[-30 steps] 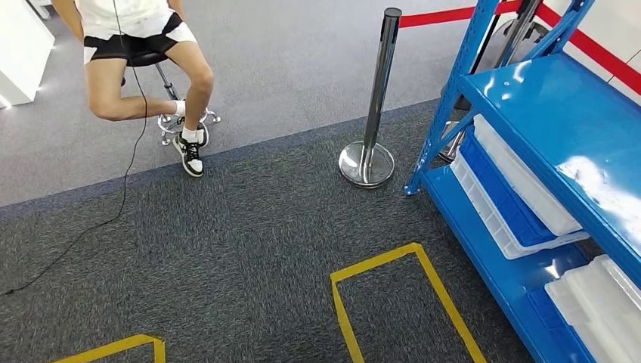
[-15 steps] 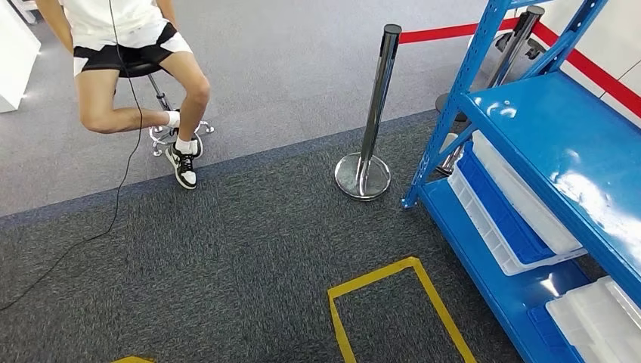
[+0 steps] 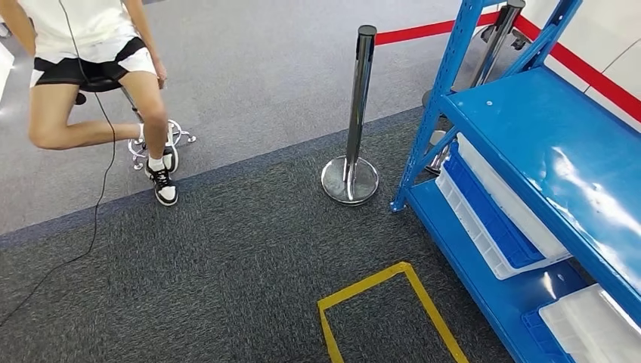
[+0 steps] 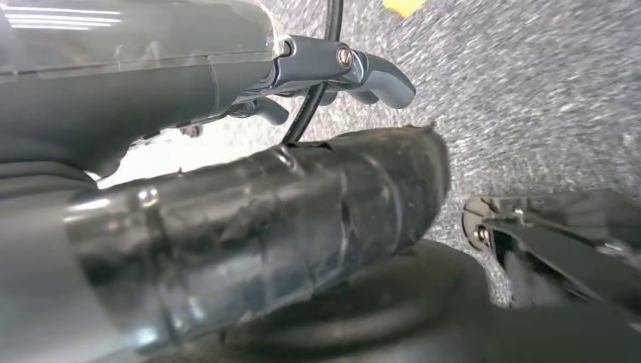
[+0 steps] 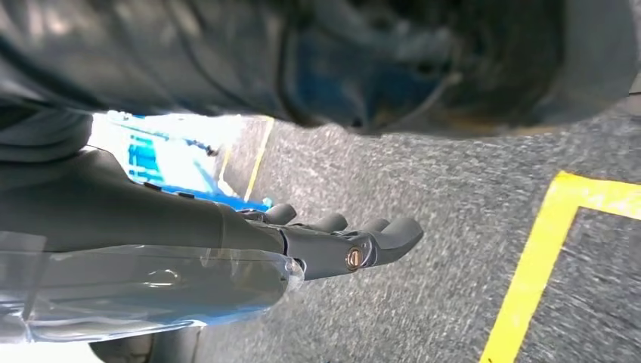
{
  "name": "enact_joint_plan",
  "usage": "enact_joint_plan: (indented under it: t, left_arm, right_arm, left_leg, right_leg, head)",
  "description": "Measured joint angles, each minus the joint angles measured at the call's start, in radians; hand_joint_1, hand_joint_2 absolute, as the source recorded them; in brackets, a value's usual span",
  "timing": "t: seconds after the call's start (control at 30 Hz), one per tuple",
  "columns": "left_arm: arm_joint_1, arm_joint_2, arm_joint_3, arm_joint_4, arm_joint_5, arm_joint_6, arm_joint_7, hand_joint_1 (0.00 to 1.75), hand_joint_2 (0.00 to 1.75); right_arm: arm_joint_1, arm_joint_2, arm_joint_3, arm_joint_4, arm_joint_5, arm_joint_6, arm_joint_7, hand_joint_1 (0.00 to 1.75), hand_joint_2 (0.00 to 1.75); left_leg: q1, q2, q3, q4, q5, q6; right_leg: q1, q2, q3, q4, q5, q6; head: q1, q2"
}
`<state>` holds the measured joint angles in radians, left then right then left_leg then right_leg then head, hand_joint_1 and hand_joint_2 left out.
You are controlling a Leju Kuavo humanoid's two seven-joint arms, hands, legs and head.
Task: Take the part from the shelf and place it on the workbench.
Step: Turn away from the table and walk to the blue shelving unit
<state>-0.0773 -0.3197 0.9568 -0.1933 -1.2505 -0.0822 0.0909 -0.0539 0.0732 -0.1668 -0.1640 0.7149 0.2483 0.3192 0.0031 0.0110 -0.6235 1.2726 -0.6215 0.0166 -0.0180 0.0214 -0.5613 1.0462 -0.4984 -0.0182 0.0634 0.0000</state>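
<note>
The blue metal shelf (image 3: pixel 544 144) stands at the right of the head view. On its lower level lie white and blue plastic bins (image 3: pixel 491 215), and another white bin (image 3: pixel 597 325) sits at the bottom right. I cannot tell which item is the part. My left hand (image 4: pixel 355 72) hangs over the grey carpet with its fingers stretched out, holding nothing. My right hand (image 5: pixel 340 242) also hangs by the carpet, fingers straight and apart, with nothing in it.
A chrome stanchion (image 3: pixel 354 113) with a red belt (image 3: pixel 423 30) stands just left of the shelf's corner post. A person (image 3: pixel 91 83) sits on a stool at the far left, a black cable trailing over the floor. A yellow tape rectangle (image 3: pixel 378 310) marks the carpet.
The whole picture has shifted left and slightly down: the camera has turned toward the shelf. The seated person still has one leg tucked in. Neither hand holds anything.
</note>
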Motion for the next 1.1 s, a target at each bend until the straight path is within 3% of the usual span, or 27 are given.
enact_joint_plan:
  t: [0.03, 0.07, 0.1, 0.17, 0.23, 0.27, 0.33, 0.4, 0.47, 0.53, 0.57, 0.6, 0.67, 0.7, 0.73, 0.77, 0.83, 0.9, 0.97, 1.03, 1.07, 1.1]
  left_arm:
    - [0.0, 0.0, 0.0, 0.0, -0.001, 0.0, 0.0, 0.0, 0.0]
    - [0.001, 0.0, 0.0, 0.0, -0.003, -0.001, 0.0, 0.0, 0.0]
    - [0.002, 0.0, 0.0, 0.0, -0.006, -0.001, 0.0, 0.0, 0.0]
    - [0.004, 0.0, 0.0, 0.0, -0.011, -0.002, -0.001, 0.0, 0.0]
    - [0.004, 0.002, 0.0, 0.0, -0.017, -0.003, -0.003, 0.0, 0.0]
    - [0.004, 0.003, -0.001, 0.0, -0.021, -0.003, -0.004, 0.0, 0.0]
    - [0.002, 0.002, -0.002, 0.0, -0.028, -0.005, -0.005, 0.0, 0.0]
    - [0.002, 0.001, -0.002, 0.0, -0.035, -0.007, -0.006, 0.0, 0.0]
    - [0.002, 0.0, -0.003, 0.0, -0.04, -0.01, -0.006, 0.0, 0.0]
    - [0.002, 0.0, -0.004, 0.0, -0.044, -0.013, -0.006, 0.0, 0.0]
    - [0.002, 0.0, -0.004, 0.0, -0.046, -0.014, -0.006, 0.0, 0.0]
    - [0.002, 0.0, -0.005, 0.0, -0.048, -0.014, -0.006, 0.0, 0.0]
    - [0.004, -0.001, -0.008, 0.0, -0.051, -0.015, -0.006, 0.0, 0.0]
    - [0.005, -0.002, -0.01, 0.001, -0.052, -0.016, -0.006, 0.0, 0.0]
    - [0.005, -0.003, -0.011, 0.001, -0.053, -0.016, -0.005, 0.0, 0.0]
    - [0.004, -0.003, -0.012, 0.001, -0.054, -0.016, -0.005, 0.0, 0.0]
    - [0.001, -0.003, -0.017, 0.001, -0.056, -0.017, -0.005, 0.0, 0.0]
    - [0.001, -0.003, -0.023, 0.001, -0.059, -0.018, -0.005, 0.0, 0.0]
    - [0.0, -0.003, -0.026, 0.001, -0.062, -0.019, -0.004, 0.0, 0.0]
    - [0.001, -0.003, -0.028, 0.001, -0.067, -0.02, -0.004, 0.0, 0.0]
    - [0.002, -0.003, -0.029, 0.001, -0.069, -0.02, -0.003, 0.0, 0.0]
    - [0.002, -0.002, -0.029, 0.001, -0.071, -0.021, -0.003, 0.0, 0.0]
  right_arm:
    - [0.0, 0.0, 0.0, 0.0, -0.003, 0.0, 0.001, 0.0, 0.0]
    - [0.0, 0.0, 0.0, 0.0, -0.006, 0.0, 0.001, 0.0, 0.0]
    - [0.001, 0.0, 0.0, 0.0, -0.008, 0.0, 0.001, 0.0, 0.0]
    - [0.001, 0.001, -0.002, 0.0, -0.015, -0.002, 0.003, 0.0, 0.0]
    - [0.0, 0.005, -0.005, 0.0, -0.023, -0.004, 0.007, 0.0, 0.0]
    - [0.0, 0.008, -0.007, 0.0, -0.027, -0.006, 0.01, 0.0, 0.0]
    - [0.002, 0.009, -0.011, -0.001, -0.034, -0.012, 0.015, 0.0, 0.0]
    - [0.004, 0.009, -0.019, -0.001, -0.041, -0.018, 0.017, 0.0, 0.0]
    - [0.002, 0.009, -0.025, -0.001, -0.045, -0.019, 0.017, 0.0, 0.0]
    - [0.001, 0.009, -0.031, -0.001, -0.048, -0.02, 0.017, 0.0, 0.0]
    - [0.002, 0.009, -0.034, -0.001, -0.051, -0.021, 0.017, 0.0, 0.0]
    - [0.003, 0.009, -0.038, -0.001, -0.053, -0.022, 0.018, 0.0, 0.0]
    - [0.008, 0.008, -0.045, -0.001, -0.057, -0.024, 0.019, 0.0, 0.0]
    - [0.009, 0.008, -0.048, -0.001, -0.057, -0.025, 0.019, 0.0, 0.0]
    - [0.008, 0.007, -0.049, -0.001, -0.057, -0.025, 0.019, 0.0, 0.0]
    - [0.007, 0.007, -0.051, -0.001, -0.057, -0.025, 0.019, 0.0, 0.0]
    - [0.005, 0.007, -0.054, -0.001, -0.059, -0.026, 0.019, 0.0, 0.0]
    - [0.006, 0.008, -0.057, -0.001, -0.062, -0.028, 0.019, 0.0, 0.0]
    - [0.004, 0.008, -0.059, -0.002, -0.065, -0.032, 0.02, 0.0, 0.0]
    - [0.001, 0.008, -0.063, -0.002, -0.069, -0.033, 0.023, 0.0, 0.0]
    - [0.002, 0.008, -0.066, -0.003, -0.07, -0.033, 0.026, 0.0, 0.0]
    - [0.003, 0.008, -0.07, -0.003, -0.072, -0.033, 0.028, 0.0, 0.0]
  left_leg:
    - [0.0, -0.001, -0.037, 0.037, -0.013, 0.002]
    - [-0.001, -0.003, -0.059, 0.042, -0.007, 0.006]
    - [-0.004, -0.007, -0.064, 0.011, 0.024, 0.012]
    - [-0.011, -0.031, -0.043, -0.112, 0.127, 0.025]
    - [-0.021, -0.063, -0.021, -0.2, 0.174, 0.041]
    - [-0.025, -0.072, -0.016, -0.22, 0.177, 0.048]
    - [-0.024, -0.062, 0.01, -0.243, 0.176, 0.057]
    - [-0.021, -0.042, 0.039, -0.261, 0.175, 0.061]
    - [-0.022, -0.023, 0.057, -0.267, 0.165, 0.064]
    - [-0.024, -0.002, 0.07, -0.266, 0.149, 0.065]
    - [-0.025, 0.007, 0.08, -0.265, 0.14, 0.065]
    - [-0.025, 0.016, 0.092, -0.265, 0.13, 0.065]
    - [-0.026, 0.033, 0.119, -0.266, 0.109, 0.062]
    - [-0.027, 0.042, 0.13, -0.266, 0.1, 0.059]
    - [-0.028, 0.052, 0.136, -0.266, 0.092, 0.055]
    - [-0.029, 0.061, 0.141, -0.264, 0.087, 0.05]
    - [-0.031, 0.073, 0.15, -0.258, 0.08, 0.04]
    - [-0.027, 0.049, 0.145, -0.225, 0.068, 0.029]
    - [-0.016, 0.011, 0.091, -0.126, 0.034, 0.012]
    - [-0.002, -0.002, 0.012, -0.016, -0.007, -0.003]
    - [0.003, -0.002, -0.014, 0.007, -0.013, -0.009]
    - [0.009, -0.003, -0.026, -0.002, 0.001, -0.015]
  right_leg:
    - [0.002, 0.009, 0.009, -0.001, -0.007, -0.001]
    - [0.004, 0.018, 0.02, -0.001, -0.014, -0.001]
    - [0.005, 0.029, 0.033, -0.002, -0.023, -0.001]
    - [0.005, 0.048, 0.053, -0.003, -0.038, 0.0]
    - [0.003, 0.07, 0.061, -0.007, -0.05, 0.007]
    - [0.003, 0.078, 0.064, -0.006, -0.051, 0.012]
    - [0.006, 0.082, 0.075, -0.004, -0.05, 0.021]
    - [0.009, 0.041, 0.071, 0.028, -0.066, 0.029]
    - [0.01, -0.003, 0.016, 0.122, -0.114, 0.037]
    - [0.01, -0.011, -0.056, 0.219, -0.147, 0.044]
    - [0.01, -0.013, -0.075, 0.231, -0.138, 0.045]
    - [0.01, -0.016, -0.078, 0.211, -0.107, 0.045]
    - [0.016, -0.042, -0.049, 0.101, -0.014, 0.035]
    - [0.023, -0.064, -0.039, 0.053, 0.009, 0.028]
    - [0.03, -0.083, -0.034, 0.021, 0.023, 0.019]
    - [0.036, -0.094, -0.037, 0.01, 0.02, 0.011]
    - [0.035, -0.082, -0.031, -0.007, 0.024, -0.002]
    - [0.025, -0.062, -0.009, -0.02, 0.023, -0.009]
    - [0.017, -0.04, 0.006, -0.028, 0.021, -0.012]
    - [0.011, -0.015, 0.013, -0.029, 0.014, -0.012]
    - [0.008, -0.002, 0.02, -0.029, 0.009, -0.009]
    - [0.004, 0.01, 0.029, -0.028, 0.002, -0.005]
  head:
    - [0.0, 0.0]
    - [0.0, 0.0]
    - [0.0, 0.0]
    - [0.0, 0.0]
    - [0.0, 0.0]
    - [0.0, 0.0]
    - [0.0, 0.0]
    - [0.001, 0.0]
    - [0.002, 0.0]
    - [0.002, 0.0]
    - [0.002, 0.0]
    - [0.002, 0.0]
    - [0.002, 0.0]
    - [0.002, 0.0]
    - [0.003, 0.0]
    - [0.004, 0.0]
    - [0.006, 0.0]
    - [0.005, 0.0]
    - [0.004, 0.0]
    - [0.004, 0.0]
    - [0.004, 0.0]
    - [0.004, 0.0]
